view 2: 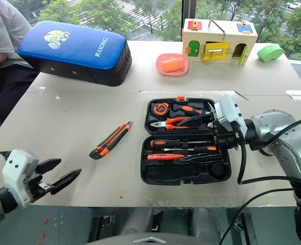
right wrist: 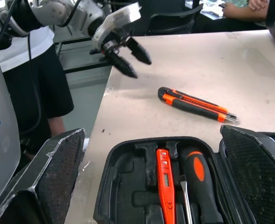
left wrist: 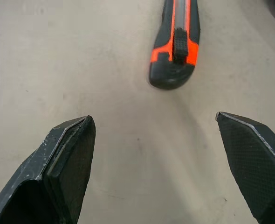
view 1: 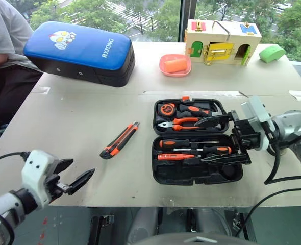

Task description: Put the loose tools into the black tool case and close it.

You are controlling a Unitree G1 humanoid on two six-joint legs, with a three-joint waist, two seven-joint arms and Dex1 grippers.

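Observation:
The black tool case (view 1: 191, 174) lies open at the table's centre right. Its near half holds two black-and-orange screwdrivers (view 1: 173, 143) (view 1: 217, 149) and a slim orange tester screwdriver (view 1: 176, 156). The far half holds pliers, a hammer and a tape measure. A black-orange utility knife (view 1: 120, 140) lies loose on the table left of the case. My right gripper (view 1: 200, 141) hovers open over the case's right side, pointing left, with nothing in it. My left gripper (view 1: 81, 169) stands open and empty near the table's front left edge, short of the knife (left wrist: 175, 46).
A blue-topped padded bag (view 1: 81, 51) lies at the back left, with a seated person (view 1: 5, 51) beside it. A pink dish (view 1: 175, 65), a wooden latch box (view 1: 222, 42) and a green object (view 1: 271, 53) line the far edge. Cables hang from the right arm.

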